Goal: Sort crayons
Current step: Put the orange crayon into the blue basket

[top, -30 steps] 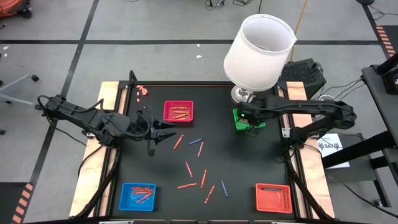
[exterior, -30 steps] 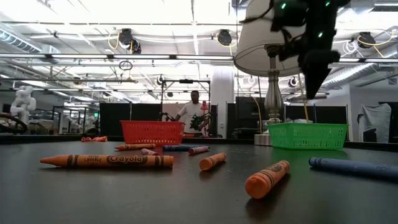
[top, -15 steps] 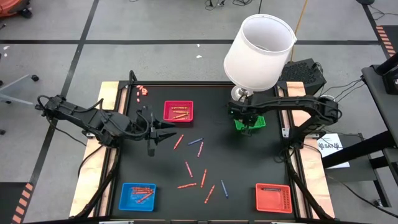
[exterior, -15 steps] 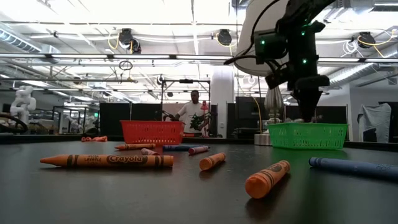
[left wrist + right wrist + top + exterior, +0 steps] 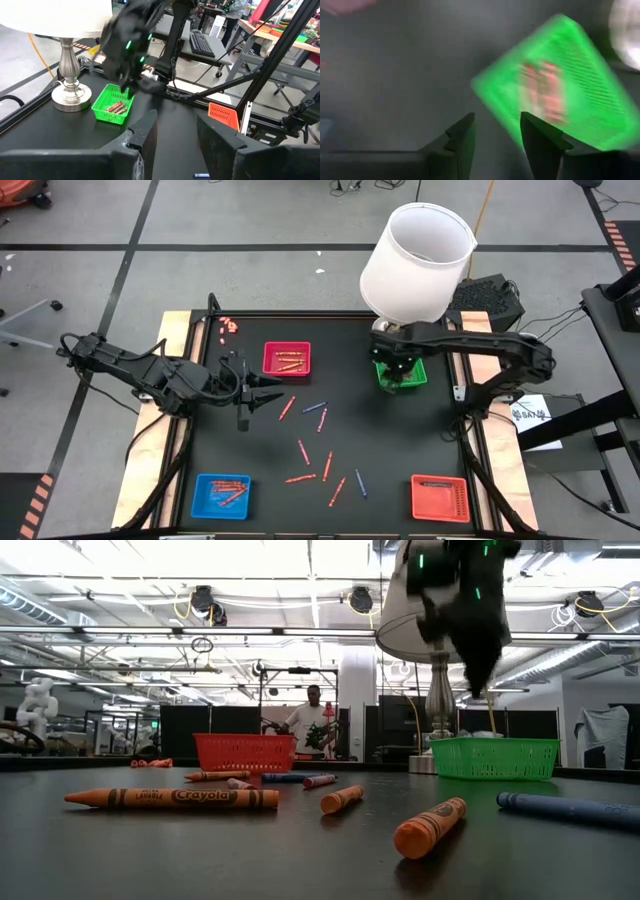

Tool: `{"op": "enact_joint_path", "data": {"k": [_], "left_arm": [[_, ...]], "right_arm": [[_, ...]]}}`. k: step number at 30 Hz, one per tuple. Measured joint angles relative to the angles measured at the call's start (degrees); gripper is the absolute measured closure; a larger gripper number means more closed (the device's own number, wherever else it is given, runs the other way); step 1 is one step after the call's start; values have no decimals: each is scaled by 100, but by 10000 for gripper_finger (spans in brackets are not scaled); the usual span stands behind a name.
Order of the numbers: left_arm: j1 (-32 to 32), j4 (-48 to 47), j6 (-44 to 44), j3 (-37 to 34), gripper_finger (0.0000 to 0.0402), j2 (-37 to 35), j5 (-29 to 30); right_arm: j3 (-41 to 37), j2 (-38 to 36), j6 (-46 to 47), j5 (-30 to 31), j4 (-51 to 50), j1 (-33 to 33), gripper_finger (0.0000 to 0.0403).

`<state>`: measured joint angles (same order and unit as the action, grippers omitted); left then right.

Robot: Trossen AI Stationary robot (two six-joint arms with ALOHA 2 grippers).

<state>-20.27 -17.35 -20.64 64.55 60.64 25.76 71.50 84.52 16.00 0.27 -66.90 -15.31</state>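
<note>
The lamp (image 5: 417,252), with its white shade, stands just behind the green tray (image 5: 402,374), over which the right gripper (image 5: 399,370) hangs with its jaws parted by a narrow gap and nothing between them. Directly below those jaws, a few reddish crayons (image 5: 116,106) lie side by side in the green tray, their long axes along one side of the tray. The left gripper (image 5: 272,390) hovers near the red tray (image 5: 287,359), jaws apart and empty. Beyond its tips, loose crayons (image 5: 327,465) lie scattered on the black table (image 5: 400,440), mostly angled diagonally; more lie in the blue tray (image 5: 221,495).
</note>
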Motion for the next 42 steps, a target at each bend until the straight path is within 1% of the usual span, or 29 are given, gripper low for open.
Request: {"op": "enact_joint_path", "data": {"k": [2, 3, 4, 6, 7, 10, 12, 14, 19, 22, 25, 27, 31, 34, 36, 39, 42], "left_arm": [[0, -13, -2, 0, 262, 0, 0], [0, -25, -2, 0, 262, 0, 0], [0, -50, -2, 0, 262, 0, 2], [0, -139, -6, 0, 262, 0, 6], [0, -210, -83, 0, 262, 0, 20], [24, -530, -681, 0, 262, 44, 149], [83, -789, -1019, 0, 262, 139, 155], [110, -1022, -1191, 0, 262, 283, 144], [103, -1216, -1054, -3, 262, 765, -86], [109, -1138, -1206, -4, 262, 1068, -168], [107, -1326, -1683, -4, 262, 1373, -173], [104, -1682, -2299, -4, 262, 1554, -217], [114, -2743, -3538, -4, 262, 1800, -440], [134, -3623, -4371, -4, 262, 1885, -476], [172, -4171, -4775, -4, 262, 1928, -475], [297, -4599, -4970, -41, 262, 1963, -491], [503, -4519, -4955, -228, 262, 1963, -777]], "right_arm": [[158, -239, 792, -597, 529, 184, 260], [197, -359, 1213, -745, 878, 308, 259], [206, -474, 1610, -765, 1289, 459, 259], [206, -652, 2104, -505, 2120, 807, 259], [206, -706, 2185, -288, 2544, 1010, 259], [206, -742, 2154, 335, 3616, 1544, 259], [206, -737, 2054, 539, 4037, 1822, 259], [206, -694, 2032, 601, 4187, 2035, 259], [204, -680, 2219, 576, 3828, 2413, 259], [204, -712, 2395, 568, 3335, 2601, 259], [204, -714, 2584, 564, 2790, 2773, 259], [204, -714, 2769, 558, 2423, 2896, 259], [204, -714, 3108, 555, 1914, 3148, 259], [204, -714, 3228, 580, 1759, 3304, 259], [204, -714, 3284, 676, 1767, 3368, 259], [204, -714, 3341, 927, 1824, 3425, 259], [204, -714, 3343, 1045, 1891, 3431, 259]]}}
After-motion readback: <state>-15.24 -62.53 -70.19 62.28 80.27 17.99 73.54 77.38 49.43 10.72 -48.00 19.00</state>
